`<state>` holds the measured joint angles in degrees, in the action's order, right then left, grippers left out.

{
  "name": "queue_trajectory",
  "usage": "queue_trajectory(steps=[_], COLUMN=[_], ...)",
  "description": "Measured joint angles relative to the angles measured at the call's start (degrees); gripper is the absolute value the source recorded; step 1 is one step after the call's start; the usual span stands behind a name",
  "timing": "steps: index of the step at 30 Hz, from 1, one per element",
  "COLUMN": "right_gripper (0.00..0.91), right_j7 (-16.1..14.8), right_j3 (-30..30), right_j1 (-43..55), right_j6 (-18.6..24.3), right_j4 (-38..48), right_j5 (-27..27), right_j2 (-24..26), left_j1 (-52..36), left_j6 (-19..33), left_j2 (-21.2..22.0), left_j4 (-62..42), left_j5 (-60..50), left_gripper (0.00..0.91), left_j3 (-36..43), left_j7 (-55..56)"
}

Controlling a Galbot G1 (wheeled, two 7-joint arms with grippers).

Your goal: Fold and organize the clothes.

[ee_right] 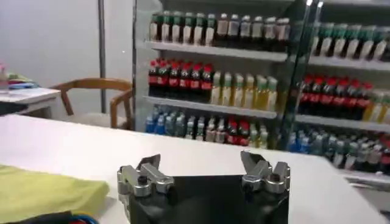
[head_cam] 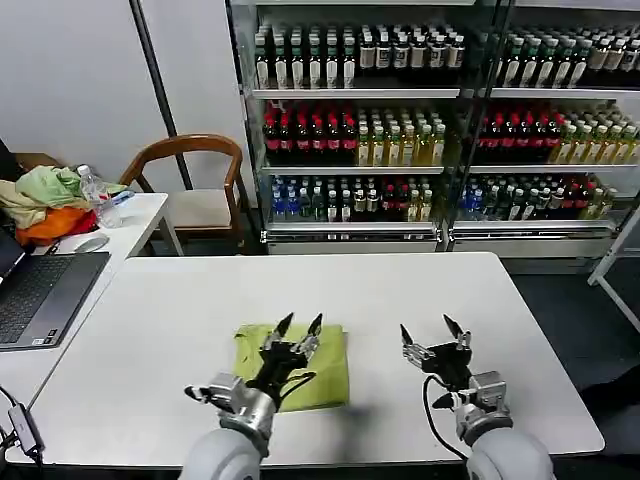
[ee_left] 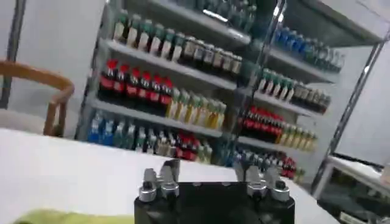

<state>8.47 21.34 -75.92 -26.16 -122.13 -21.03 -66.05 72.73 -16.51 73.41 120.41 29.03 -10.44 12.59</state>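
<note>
The lime-green T-shirt (head_cam: 330, 372) lies folded into a small rectangle on the white table (head_cam: 180, 330), near the front edge and left of centre. My left gripper (head_cam: 299, 326) hovers over the folded shirt, open, with nothing between its fingers. To the right of the shirt my right gripper (head_cam: 433, 328) is raised above bare table, open and holding nothing. In the right wrist view an edge of the shirt (ee_right: 42, 192) lies beside the open right gripper (ee_right: 201, 161). The left wrist view has a sliver of the shirt (ee_left: 55, 217) below the open left gripper (ee_left: 207, 169).
A side table at the left holds a laptop (head_cam: 35, 295), a mouse (head_cam: 92, 243), a bottle (head_cam: 97, 195) and a heap of pale green, orange and beige garments (head_cam: 45, 205). A wooden chair (head_cam: 195, 185) and glass-fronted drink coolers (head_cam: 400, 120) stand behind the table.
</note>
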Motion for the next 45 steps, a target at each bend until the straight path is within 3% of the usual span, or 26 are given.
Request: queue_trajectory(steps=[9,21,23,24,45], right_gripper=[0.907,0.907,0.091,0.000,0.000], right_j7=[0.3,0.2,0.2,0.2,-0.9], right_j3=[-6.1,-13.0,-13.5,-13.7,-15.4], right_j1=[3.7,8.0,8.6,8.8,11.9], right_j6=[-4.0,-6.0,-6.2,-6.3,-6.7], right_j4=[2.9,10.2,11.4,12.0,17.2], right_j5=[-10.7,-18.8,-19.8,-20.3,-24.7], right_j2=[-1.1,-2.9,-3.2,-3.4,-4.8], left_j1=[4.2,8.4,8.7,8.8,10.3], left_j6=[2.8,4.5,4.6,4.7,5.1], left_j2=[-6.0,-7.3,-7.3,-7.3,-5.7], left_j4=[-0.8,-0.9,-1.3,-1.4,-3.5], left_j5=[-1.9,-3.4,-3.5,-3.5,-4.3], left_gripper=[0.907,0.907,0.907,0.907,0.907], left_j3=[-12.8,-19.3,-19.8,-19.9,-20.2], left_j7=[-2.6,-4.5,-4.6,-4.6,-4.6])
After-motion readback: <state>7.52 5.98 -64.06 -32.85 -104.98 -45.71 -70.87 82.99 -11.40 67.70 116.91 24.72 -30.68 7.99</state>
